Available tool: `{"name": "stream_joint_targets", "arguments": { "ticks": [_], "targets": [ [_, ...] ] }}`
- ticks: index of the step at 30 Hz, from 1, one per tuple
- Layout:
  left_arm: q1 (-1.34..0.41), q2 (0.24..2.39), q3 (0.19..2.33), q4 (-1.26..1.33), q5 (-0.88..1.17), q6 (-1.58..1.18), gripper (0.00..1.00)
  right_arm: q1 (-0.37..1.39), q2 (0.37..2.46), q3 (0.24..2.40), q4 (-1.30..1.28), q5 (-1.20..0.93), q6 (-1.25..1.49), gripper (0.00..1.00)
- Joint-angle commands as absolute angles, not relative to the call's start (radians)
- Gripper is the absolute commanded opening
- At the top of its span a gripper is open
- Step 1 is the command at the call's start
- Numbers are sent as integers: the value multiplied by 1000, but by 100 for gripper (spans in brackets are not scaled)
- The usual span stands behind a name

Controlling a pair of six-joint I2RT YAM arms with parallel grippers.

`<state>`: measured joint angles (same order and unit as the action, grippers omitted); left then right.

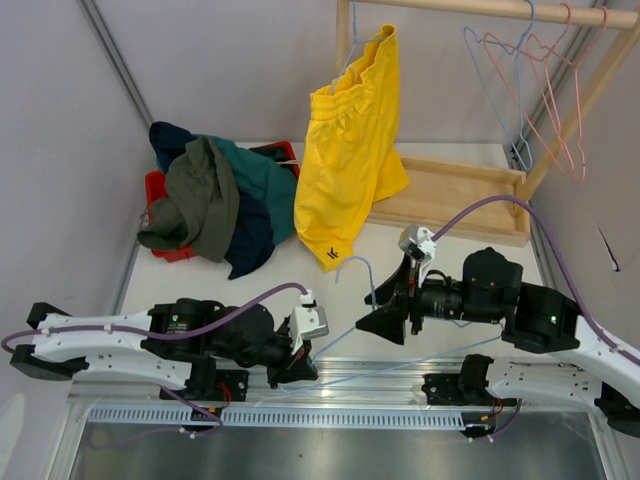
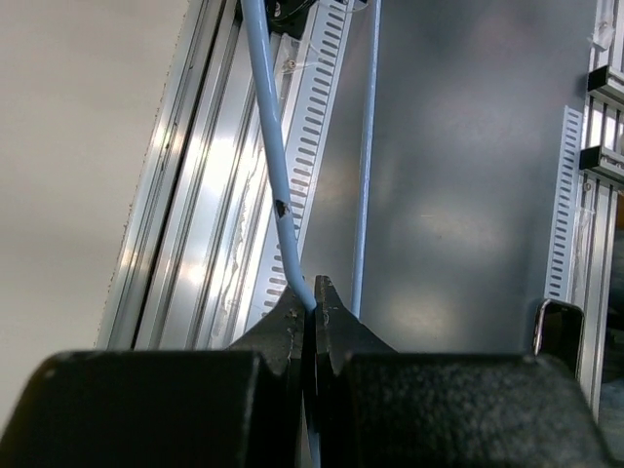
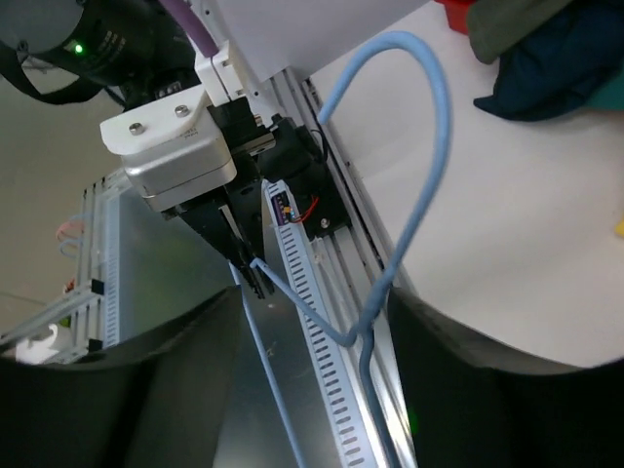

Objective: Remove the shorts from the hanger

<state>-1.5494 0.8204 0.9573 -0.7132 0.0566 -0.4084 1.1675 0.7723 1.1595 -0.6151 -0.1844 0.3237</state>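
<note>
While your left gripper (image 2: 314, 297) is pinched tight on the wire of the pale blue hanger (image 2: 278, 185), your right gripper (image 3: 314, 310) has its jaws spread apart with the hanger's twisted neck running between them. From the right wrist view you cannot quite tell whether either finger touches the wire. This hanger is bare and sits well in front of the wooden rack (image 1: 460, 190), held well above the metal rails by the arm bases, with its hook pointing back toward the rack.

You have the yellow shorts (image 1: 350, 170) hanging from the rack's top rail at its left end, waistband bunched at the top and one leg draping down to the table in front of the rack's base.

Off to the left of the rack, you see the pile of shorts (image 1: 215, 200), olive-grey on top with teal and navy under it, heaped on the red bin (image 1: 155, 185) against the wall.

At the rack's right end, a few empty wire hangers (image 1: 530, 90) in blue and pink hang from the rail
</note>
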Motion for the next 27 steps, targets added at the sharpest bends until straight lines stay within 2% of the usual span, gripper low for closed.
{"name": "stream_joint_targets", "arguments": {
  "ticks": [1, 2, 4, 5, 7, 8, 10, 11, 12, 17, 19, 20, 21, 22, 23, 25, 27],
  "targets": [
    [-1555, 824, 1034, -669, 52, -367, 0, 1177, 801, 1141, -500, -282, 342, 60],
    [-1555, 821, 1037, -673, 48, -365, 0, 1180, 804, 1141, -500, -288, 339, 51],
    [-1555, 805, 1045, -676, 43, -367, 0, 1181, 805, 1140, -497, -296, 336, 49],
    [-1554, 799, 1046, -680, 41, -368, 0, 1181, 804, 1137, -497, -296, 333, 41],
    [-1555, 776, 1043, -684, 28, -371, 0, 1183, 801, 1137, -494, -295, 330, 33],
    [-1555, 772, 1045, -689, 20, -373, 0, 1180, 801, 1137, -494, -293, 328, 21],
    [-1555, 756, 1046, -706, 6, -376, 0, 1181, 799, 1140, -495, -295, 328, 17],
    [-1555, 753, 1048, -709, 6, -379, 0, 1181, 801, 1143, -499, -291, 325, 4],
    [-1555, 741, 1049, -715, 2, -380, 0, 1181, 795, 1144, -500, -290, 327, 0],
    [-1555, 707, 1043, -726, -74, -399, 0, 1183, 758, 1135, -477, -281, 327, 0],
    [-1555, 696, 1032, -726, -100, -406, 5, 1183, 723, 1126, -448, -255, 334, 0],
    [-1555, 695, 1032, -729, -118, -411, 11, 1183, 710, 1126, -437, -232, 337, 0],
    [-1555, 698, 1041, -736, -141, -419, 51, 1184, 698, 1130, -428, -197, 341, 0],
    [-1555, 701, 1049, -765, -209, -426, 84, 1181, 686, 1140, -430, -133, 338, 0],
    [-1555, 716, 1087, -785, -250, -445, 99, 1181, 686, 1155, -452, -92, 322, 0],
    [-1555, 738, 1120, -831, -346, -463, 99, 1177, 706, 1244, -500, 4, 302, 0],
    [-1555, 755, 1184, -900, -492, -497, 100, 1175, 762, 1325, -595, 206, 273, 0]
  ]
}}
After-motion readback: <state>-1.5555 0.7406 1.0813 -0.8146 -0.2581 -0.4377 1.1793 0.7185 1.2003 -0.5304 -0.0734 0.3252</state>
